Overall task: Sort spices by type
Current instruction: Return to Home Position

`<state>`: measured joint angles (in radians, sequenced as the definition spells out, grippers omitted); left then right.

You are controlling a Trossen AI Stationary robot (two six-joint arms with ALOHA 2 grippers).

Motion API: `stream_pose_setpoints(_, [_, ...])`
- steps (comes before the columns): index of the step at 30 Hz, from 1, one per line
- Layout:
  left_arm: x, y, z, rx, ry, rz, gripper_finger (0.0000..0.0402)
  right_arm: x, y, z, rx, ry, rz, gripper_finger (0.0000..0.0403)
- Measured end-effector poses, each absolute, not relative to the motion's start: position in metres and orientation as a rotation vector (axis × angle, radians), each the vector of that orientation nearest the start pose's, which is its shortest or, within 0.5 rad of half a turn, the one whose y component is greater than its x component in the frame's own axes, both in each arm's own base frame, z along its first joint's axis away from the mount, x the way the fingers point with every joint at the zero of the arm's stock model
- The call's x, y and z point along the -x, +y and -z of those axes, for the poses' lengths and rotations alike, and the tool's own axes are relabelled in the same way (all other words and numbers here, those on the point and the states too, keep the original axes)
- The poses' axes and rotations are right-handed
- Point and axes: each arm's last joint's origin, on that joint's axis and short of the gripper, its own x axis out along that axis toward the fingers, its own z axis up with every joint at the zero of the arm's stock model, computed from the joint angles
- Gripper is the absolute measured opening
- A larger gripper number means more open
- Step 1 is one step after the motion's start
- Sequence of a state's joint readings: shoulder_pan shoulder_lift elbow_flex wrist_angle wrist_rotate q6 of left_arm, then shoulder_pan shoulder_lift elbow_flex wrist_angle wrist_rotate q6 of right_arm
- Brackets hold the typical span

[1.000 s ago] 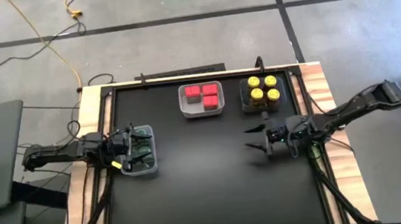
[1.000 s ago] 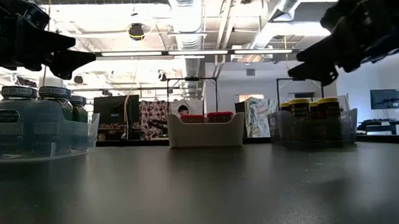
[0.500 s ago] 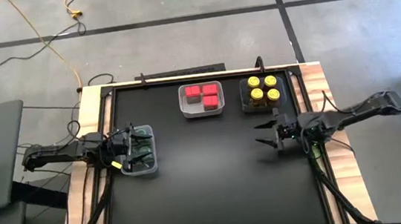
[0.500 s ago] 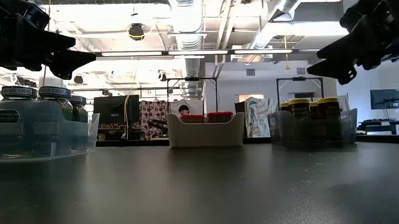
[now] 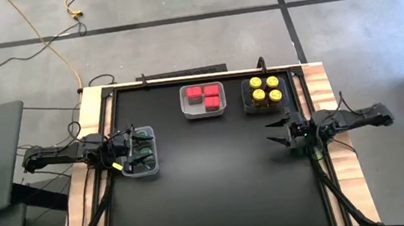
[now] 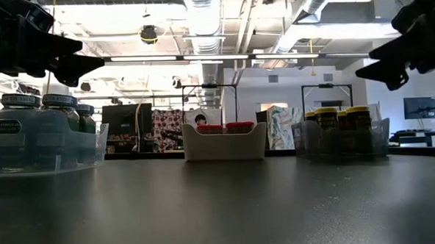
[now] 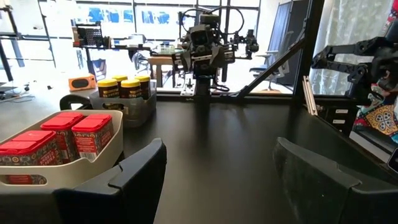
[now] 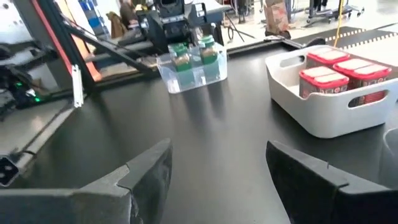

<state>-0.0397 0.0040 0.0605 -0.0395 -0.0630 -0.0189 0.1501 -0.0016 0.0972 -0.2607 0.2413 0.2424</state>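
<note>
Black table (image 5: 210, 187): left of the red boxes (image 5: 203, 95), the left gripper (image 5: 137, 151), jaws apart, masks the green jars (image 6: 56, 125) from above; the low view shows them. Right of the boxes hangs the right gripper (image 5: 274, 133), likewise spread.

Left arm (image 5: 63, 153): lay stretched out level from the left side, reaching inward.
Left gripper (image 5: 143, 150): hung raised, both fingers spread wide, pointing across toward the other arm.
Right arm (image 5: 353, 116): was stretched out from the right side, forearm level.
Right gripper (image 5: 272, 133): hung raised, fingers parted wide, pointing inward.
</note>
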Motion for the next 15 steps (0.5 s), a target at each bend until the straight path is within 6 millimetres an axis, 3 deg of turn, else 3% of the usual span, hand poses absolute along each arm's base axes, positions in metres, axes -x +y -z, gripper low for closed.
stream_pose_setpoints(15, [-0.0941, -0.0020, -0.1795, 0.020, -0.014, -0.022, 0.0281, -0.0864, 0.0053, -0.1685, -0.193, 0.213, 0.127, 0.0285])
